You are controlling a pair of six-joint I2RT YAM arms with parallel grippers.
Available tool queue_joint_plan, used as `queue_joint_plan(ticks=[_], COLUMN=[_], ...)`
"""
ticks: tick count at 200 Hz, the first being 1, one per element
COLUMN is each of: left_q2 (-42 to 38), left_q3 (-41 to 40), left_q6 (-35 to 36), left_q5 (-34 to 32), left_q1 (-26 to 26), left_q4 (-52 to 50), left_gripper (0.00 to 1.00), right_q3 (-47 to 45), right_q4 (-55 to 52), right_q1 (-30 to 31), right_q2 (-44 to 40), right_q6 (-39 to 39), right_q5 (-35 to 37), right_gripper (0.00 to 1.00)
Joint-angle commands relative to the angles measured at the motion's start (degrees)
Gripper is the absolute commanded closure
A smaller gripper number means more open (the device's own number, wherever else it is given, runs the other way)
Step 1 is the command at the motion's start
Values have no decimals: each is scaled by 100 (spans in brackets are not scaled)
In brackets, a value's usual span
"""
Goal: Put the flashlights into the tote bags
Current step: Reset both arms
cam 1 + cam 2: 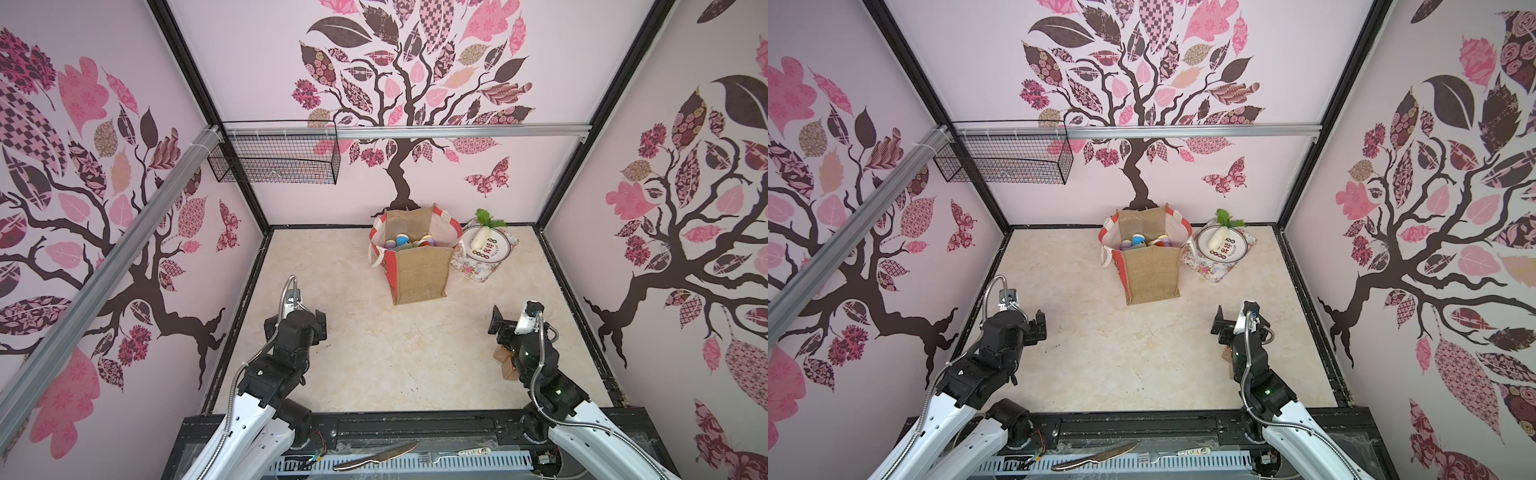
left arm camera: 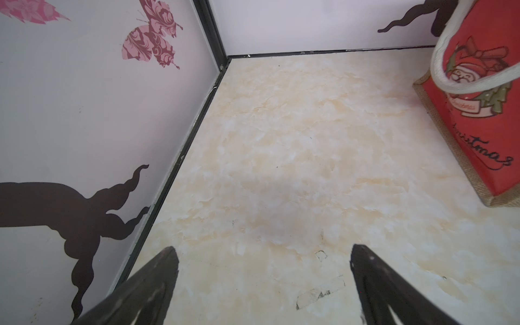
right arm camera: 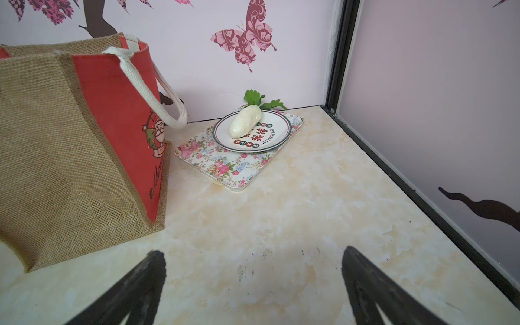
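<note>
Left claw [image 2: 263,249] and right claw [image 3: 253,250] hang released and empty; flashlights [image 1: 402,240] sit piled in the burlap tote bag [image 1: 419,270] ahead, and I spot none left on the desk [image 1: 374,353].

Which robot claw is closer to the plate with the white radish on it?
Right. The right gripper faces the plate with nothing between. The left gripper is farther off, beyond the tote bag.

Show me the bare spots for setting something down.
Bare: the broad middle between tote bag, left pincer and right pincer, and the far-left corner beside the bag. Crowded: the far-right corner, where the floral tray sits close beside the bag.
</note>
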Motion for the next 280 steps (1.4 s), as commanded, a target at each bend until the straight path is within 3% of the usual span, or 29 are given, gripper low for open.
queue_joint_plan(ticks=[1, 29, 102, 120, 146, 200, 214, 248, 280], left_q2=[321, 729, 1552, 1803, 1827, 2141, 2310, 3089, 3849], left_q3=[-271, -490, -1283, -1304, -1452, -1491, -1439, -1298, -1074], left_q6=[55, 351, 237, 104, -295, -70, -26, 189, 576], left_q5=[166, 56, -325, -615, -1134, -819, -800, -813, -568], left_q1=[328, 459, 741, 739, 745, 1028, 1038, 1072, 1221], left_q4=[781, 1704, 3312, 3421, 3370, 4099, 4224, 5320, 6186], left_gripper=[2, 2, 2, 2, 2, 2, 2, 2, 2], right_q3=[-54, -53, -60, -31, 108, 544, 918, 882, 833], right_q4=[838, 1459, 2620, 2959, 3460, 4522, 4154, 4567, 5063], right_q1=[-237, -794, -1695, -1826, -1874, -1969, -1982, -2126, -2453], right_q2=[414, 1082, 2251, 2573, 3255, 4766, 5110, 5540, 5848], right_q6=[-188, -327, -327, -356, -381, -408, -605, -593, -536], right_q5=[-257, -915, -1639, -1903, -1711, -1793, -1985, -1984, -2414], right_gripper=[1, 0, 0, 0, 0, 0, 0, 0, 0])
